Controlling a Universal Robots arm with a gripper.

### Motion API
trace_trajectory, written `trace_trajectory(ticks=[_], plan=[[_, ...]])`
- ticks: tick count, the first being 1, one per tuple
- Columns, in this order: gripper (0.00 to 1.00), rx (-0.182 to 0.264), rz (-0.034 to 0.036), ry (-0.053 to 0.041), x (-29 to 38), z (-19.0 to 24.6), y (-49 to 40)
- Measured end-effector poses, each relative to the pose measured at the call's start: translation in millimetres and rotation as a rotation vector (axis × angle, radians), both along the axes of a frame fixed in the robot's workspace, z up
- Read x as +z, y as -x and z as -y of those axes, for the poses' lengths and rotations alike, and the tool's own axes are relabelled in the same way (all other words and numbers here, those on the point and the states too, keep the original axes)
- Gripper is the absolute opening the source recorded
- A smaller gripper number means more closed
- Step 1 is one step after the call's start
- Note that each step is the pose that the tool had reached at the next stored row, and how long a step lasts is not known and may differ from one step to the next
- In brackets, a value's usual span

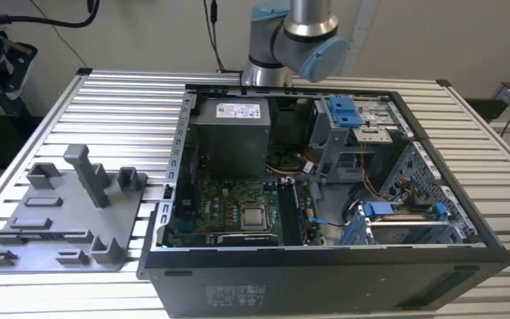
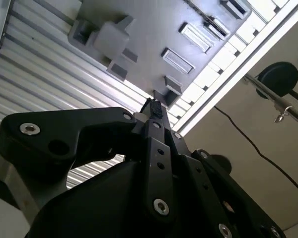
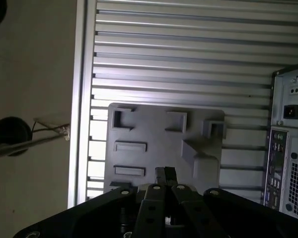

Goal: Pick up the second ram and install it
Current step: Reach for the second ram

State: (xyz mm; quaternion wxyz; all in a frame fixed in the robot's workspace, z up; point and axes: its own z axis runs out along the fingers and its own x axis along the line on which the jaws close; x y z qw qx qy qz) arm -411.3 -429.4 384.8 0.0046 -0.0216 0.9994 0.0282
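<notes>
Gripper (image 3: 165, 172) fully closed, holding nothing, poised above grey tray (image 3: 139, 124).

In both wrist views, fingertips (image 2: 154, 106) pressed together with no gap, over the tray's pegged face near one edge. Tray lying on slatted table (image 1: 113, 93) toward its edge at the exterior view's left, just beside open computer case (image 1: 326, 272). Second ram (image 1: 292, 212): long thin dark strip standing on edge in the grey tray, held between its slotted holders; chips and label not discernible.

arm (image 1: 295, 40): grey column, blue-capped joint, exterior view | end effector (image 3: 165, 173): black fingertips pressed together, first wrist view
</notes>
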Motion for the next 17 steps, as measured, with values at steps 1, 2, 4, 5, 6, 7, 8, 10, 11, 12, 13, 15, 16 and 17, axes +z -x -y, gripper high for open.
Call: trace_trajectory(ticks=[1, 2, 4, 5, 6, 7, 8, 10, 11, 12, 13, 15, 16, 17], plan=[[0.11, -0.001, 0.0001, 0.0, -0.1, 3.0, 0.0], [0.11, -0.002, 0.0001, 0.0, -0.2, 5.8, 0.0], [0.11, -0.004, 0.0, 0.0, -0.3, 11.5, 0.0], [0.11, -0.005, 0.0001, -0.0001, -0.5, 14.7, 0.0], [0.11, -0.007, 0.0, 0.0, -0.5, 17.8, 0.0], [0.11, -0.008, 0.0, 0.0, -0.6, 20.8, 0.0], [0.11, -0.009, 0.0, 0.0, -0.6, 23.8, 0.0], [0.11, -0.011, 0.0, 0.0, -0.8, 29.7, 0.0], [0.11, -0.013, 0.0001, -0.0001, -0.9, 32.7, 0.0], [0.11, -0.014, 0.0, 0.0, -0.9, 35.7, 0.0], [0.11, -0.015, 0.0001, -0.0001, -1.0, 38.5, 0.0], [0.11, -0.018, 0.0001, -0.0001, -1.1, 44.1, 0.0], [0.11, -0.019, 0.0001, -0.0001, -1.2, 47.0, 0.1], [0.11, -0.02, 0.0001, -0.0001, -1.2, 49.5, 0.1]])
